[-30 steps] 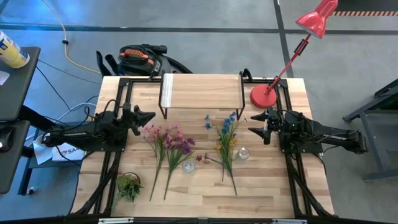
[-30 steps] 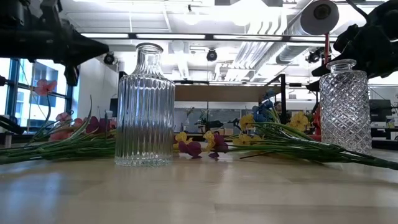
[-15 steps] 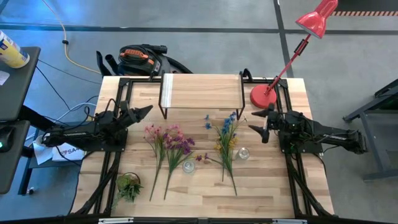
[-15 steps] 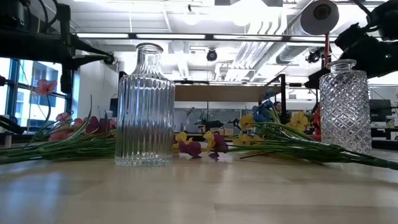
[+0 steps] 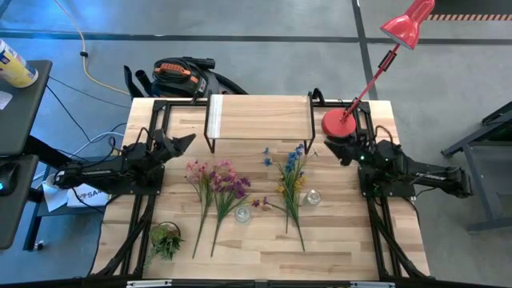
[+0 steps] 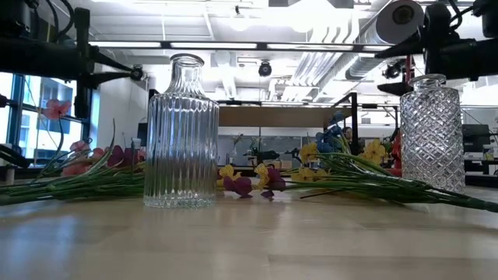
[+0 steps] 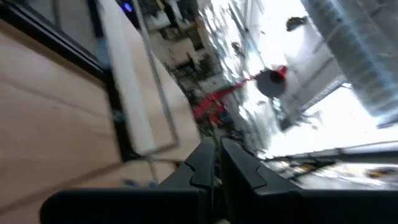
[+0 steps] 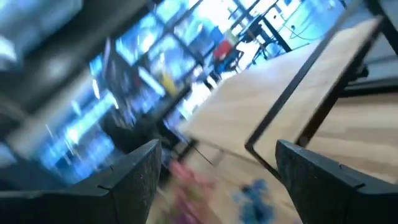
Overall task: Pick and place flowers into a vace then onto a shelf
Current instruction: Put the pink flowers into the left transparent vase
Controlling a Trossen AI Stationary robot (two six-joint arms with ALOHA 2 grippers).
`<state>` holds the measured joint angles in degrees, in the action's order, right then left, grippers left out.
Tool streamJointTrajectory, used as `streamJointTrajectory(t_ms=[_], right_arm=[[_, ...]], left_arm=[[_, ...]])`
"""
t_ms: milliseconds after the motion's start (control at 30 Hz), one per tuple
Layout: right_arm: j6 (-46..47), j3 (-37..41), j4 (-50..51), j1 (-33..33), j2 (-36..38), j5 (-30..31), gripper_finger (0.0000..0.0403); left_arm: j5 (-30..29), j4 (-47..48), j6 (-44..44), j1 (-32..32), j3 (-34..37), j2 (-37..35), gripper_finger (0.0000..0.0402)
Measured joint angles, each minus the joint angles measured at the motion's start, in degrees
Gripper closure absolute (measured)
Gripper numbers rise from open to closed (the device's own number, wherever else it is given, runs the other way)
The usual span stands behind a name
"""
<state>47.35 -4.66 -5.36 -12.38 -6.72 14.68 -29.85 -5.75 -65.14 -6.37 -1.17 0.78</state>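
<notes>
The flowers (image 5: 222, 186) were left untouched mid-frame while the right end effector (image 5: 342, 150), wide open and empty, was swung upward, the closed left end effector (image 5: 188, 141) turning upper left.

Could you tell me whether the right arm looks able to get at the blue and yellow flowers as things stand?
Probably yes. The right end effector is open, beside the red lamp base, and bare table lies between it and the blue and yellow flowers; the small glass vase sits beside the stems.

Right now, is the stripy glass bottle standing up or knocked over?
Standing up. The ribbed vase rests on its base on the table, neck up, empty.
</notes>
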Motion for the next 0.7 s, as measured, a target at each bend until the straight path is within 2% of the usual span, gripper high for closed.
streamJointTrajectory(t_ms=[167,300,400,533,700], right_arm=[[3.8,0.0,-1.3,0.0,0.0,3.9,0.0098],[4.6,0.0,-3.8,0.0,0.0,3.4,0.0098],[8.6,0.0,-5.3,0.0,0.0,3.4,0.0098],[9.4,-0.1,-5.0,0.0,0.0,4.6,0.0098],[9.5,-0.1,-4.9,0.0,0.0,5.2,0.0098]], left_arm=[[-1.9,1.4,0.4,0.0,0.0,0.0,0.0341],[-1.8,2.3,-0.7,0.0,0.0,0.0,0.0341],[-2.3,1.1,-1.0,0.0,0.0,0.0,0.0341],[-11.1,2.6,2.9,0.0,0.0,0.0,0.0341],[-12.1,2.5,3.8,0.0,0.0,0.0,0.0341]])
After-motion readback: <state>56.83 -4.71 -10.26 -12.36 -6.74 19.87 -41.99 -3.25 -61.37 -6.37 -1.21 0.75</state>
